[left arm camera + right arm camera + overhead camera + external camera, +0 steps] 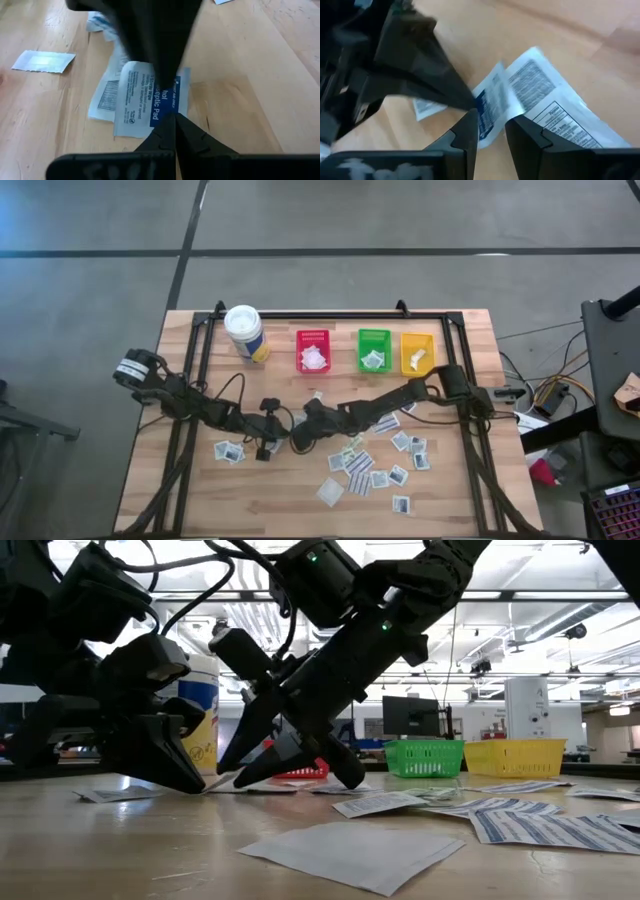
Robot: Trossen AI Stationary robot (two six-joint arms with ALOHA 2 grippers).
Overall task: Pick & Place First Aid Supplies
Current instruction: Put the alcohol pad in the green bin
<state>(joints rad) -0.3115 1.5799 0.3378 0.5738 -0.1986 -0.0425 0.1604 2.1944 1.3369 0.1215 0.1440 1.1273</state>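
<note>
A white first aid packet with a dark-blue print (135, 95) lies near the table's middle, on top of another white packet (102, 97). My left gripper (172, 120) is shut, its tips at the packet's blue-printed end. My right gripper (490, 132) comes from the opposite side and is open, with that same blue end (487, 112) between its fingers. In the high view the two grippers meet nose to nose, left (267, 442) and right (300, 437), and hide the packet. A larger printed packet (555, 100) lies beside it. My left gripper's shut fingertips sit on the blue-printed end (161, 120) of the packet, slanting down from the table's left. The packet is bent and tilted up off the packet beneath it. Whether a layer is pinched between the tips is hidden by the fingers. My right gripper's fingers (467, 132) stand on either side of the packet's blue end, slanting down from the table's right; I cannot tell whether they touch it.
Red (313, 350), green (373, 350) and yellow (417, 352) bins stand in a row at the far edge, beside a white canister (245, 332). Several more packets lie at near right (375, 465), two at near left (228, 450), and a small one lies apart (44, 61).
</note>
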